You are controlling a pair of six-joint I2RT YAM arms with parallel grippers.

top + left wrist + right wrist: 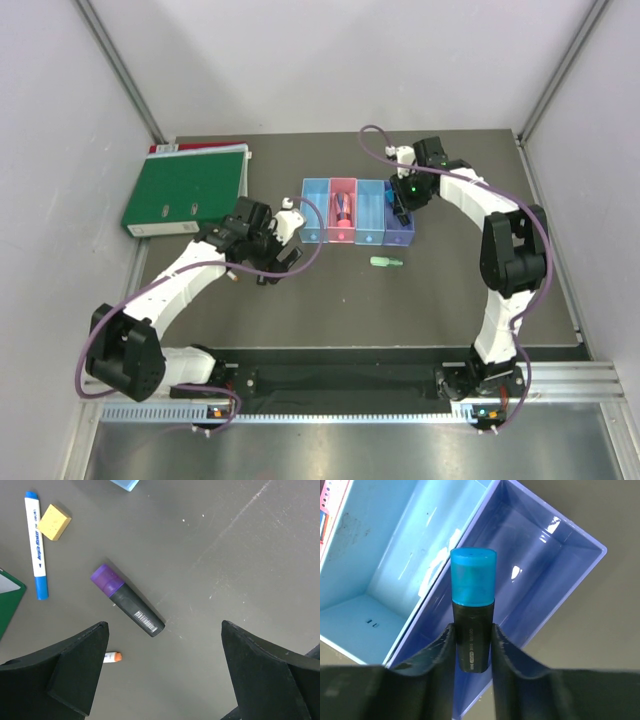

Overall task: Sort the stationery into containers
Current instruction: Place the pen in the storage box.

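Now a blue-capped marker (472, 580) is pinched by the right gripper (472, 632) over the purple bin (550, 575), near its wall; it could be dropped into the wrong bin. The left gripper (162, 630) is spread wide, empty.

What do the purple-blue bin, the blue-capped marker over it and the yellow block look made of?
Purple-blue bin: glossy, slightly translucent plastic, by its sharp highlights. Blue-capped marker: hard plastic, translucent cap, matte black barrel. Yellow block: matte, soft-looking, maybe foam or eraser rubber; unclear which.
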